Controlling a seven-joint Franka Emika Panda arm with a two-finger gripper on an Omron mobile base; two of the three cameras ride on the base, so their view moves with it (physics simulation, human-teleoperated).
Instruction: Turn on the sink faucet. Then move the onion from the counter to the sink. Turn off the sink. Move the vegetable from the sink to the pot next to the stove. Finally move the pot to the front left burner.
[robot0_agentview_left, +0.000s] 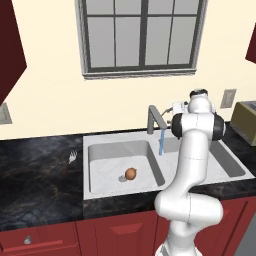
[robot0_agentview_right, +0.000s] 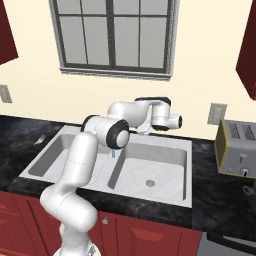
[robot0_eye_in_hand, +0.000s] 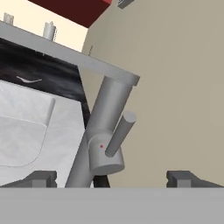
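The grey sink faucet (robot0_agentview_left: 152, 119) stands at the back of the pale sink (robot0_agentview_left: 86, 167), and a thin blue stream of water (robot0_agentview_left: 161, 142) falls from its spout. The small tan-orange onion (robot0_agentview_left: 130, 173) lies on the floor of the left basin. My gripper (robot0_agentview_left: 173, 108) hovers just right of the faucet, level with its top. In the hand view the gripper (robot0_eye_in_hand: 112, 179) is open, with the faucet post (robot0_eye_in_hand: 107, 116) and its thin lever (robot0_eye_in_hand: 119, 133) between the two fingertips (robot0_eye_in_hand: 41, 178) and nothing gripped. The pot is partly in view, in front of the toaster.
The black counter (robot0_agentview_left: 40, 170) runs on both sides of the sink, with a small white-headed utensil (robot0_agentview_left: 72, 158) left of the basin. A grey toaster (robot0_agentview_right: 236, 148) stands on the right. The wall and window sit close behind the faucet.
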